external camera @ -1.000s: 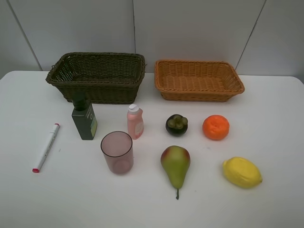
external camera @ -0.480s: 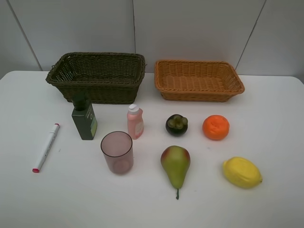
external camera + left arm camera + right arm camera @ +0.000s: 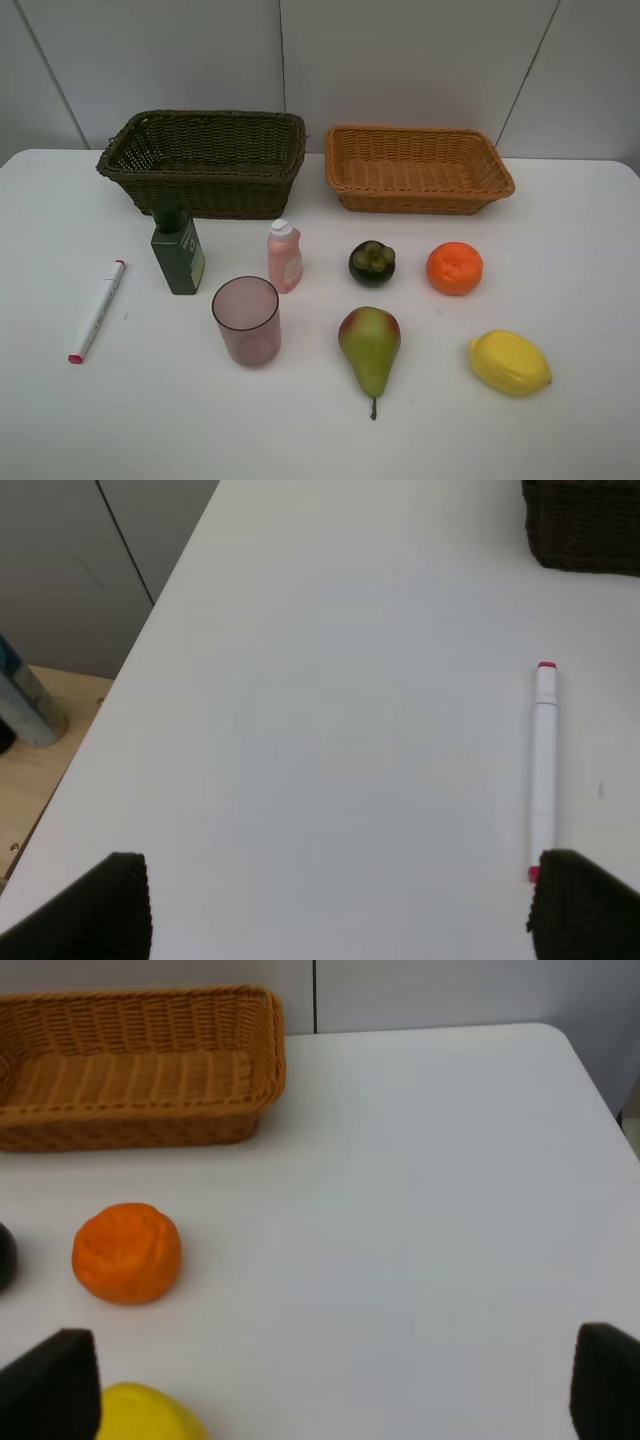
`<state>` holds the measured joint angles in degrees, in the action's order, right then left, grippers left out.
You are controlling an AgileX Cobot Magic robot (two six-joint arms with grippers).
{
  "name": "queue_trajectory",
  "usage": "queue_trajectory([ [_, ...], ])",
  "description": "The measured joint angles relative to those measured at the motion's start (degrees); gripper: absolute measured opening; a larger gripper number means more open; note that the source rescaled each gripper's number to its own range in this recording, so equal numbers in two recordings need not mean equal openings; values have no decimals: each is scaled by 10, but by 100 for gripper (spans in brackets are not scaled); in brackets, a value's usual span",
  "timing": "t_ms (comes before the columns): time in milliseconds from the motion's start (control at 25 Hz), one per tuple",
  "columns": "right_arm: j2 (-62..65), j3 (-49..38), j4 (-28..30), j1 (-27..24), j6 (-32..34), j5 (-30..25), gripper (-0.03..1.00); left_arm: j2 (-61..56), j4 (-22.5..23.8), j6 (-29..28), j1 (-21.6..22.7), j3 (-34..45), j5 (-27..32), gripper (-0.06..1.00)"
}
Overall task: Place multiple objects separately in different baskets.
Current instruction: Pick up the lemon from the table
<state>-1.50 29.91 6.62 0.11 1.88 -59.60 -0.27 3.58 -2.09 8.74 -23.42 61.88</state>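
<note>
On the white table stand a dark olive basket [image 3: 205, 160] and a tan basket [image 3: 418, 168], both with nothing in them. In front of them lie a marker [image 3: 97, 310], green bottle [image 3: 177, 250], pink bottle [image 3: 284, 256], cup [image 3: 246, 320], mangosteen [image 3: 372, 262], orange [image 3: 455, 268], pear [image 3: 369, 345] and lemon [image 3: 510, 362]. Neither arm shows in the exterior view. My left gripper [image 3: 340, 920] is open above bare table, the marker [image 3: 543, 765] beside one fingertip. My right gripper [image 3: 325, 1390] is open, with the orange [image 3: 127, 1252] and lemon [image 3: 145, 1415] off to one side.
The table's left edge [image 3: 150, 630] drops to a wooden surface holding a blue-grey cylinder [image 3: 25, 705]. A corner of the dark basket [image 3: 585, 525] shows in the left wrist view. White wall panels stand close behind both baskets.
</note>
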Motion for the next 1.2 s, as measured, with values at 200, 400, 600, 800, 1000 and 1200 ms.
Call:
queue_trajectory([
  [200,-156,45,2,0,0,3,100,0,0,0,0,0,0,100],
  [400,-361,113,2,0,0,8,100,0,0,0,0,0,0,100],
  [600,-551,166,0,0,0,42,100,0,0,0,0,0,0,100],
  [800,-668,179,-16,0,0,85,100,0,0,0,0,0,0,100],
  [1000,-716,179,-27,0,0,95,99,0,0,0,0,0,0,100],
  [1200,-720,179,-52,1,-19,87,98,0,0,0,0,0,0,100],
])
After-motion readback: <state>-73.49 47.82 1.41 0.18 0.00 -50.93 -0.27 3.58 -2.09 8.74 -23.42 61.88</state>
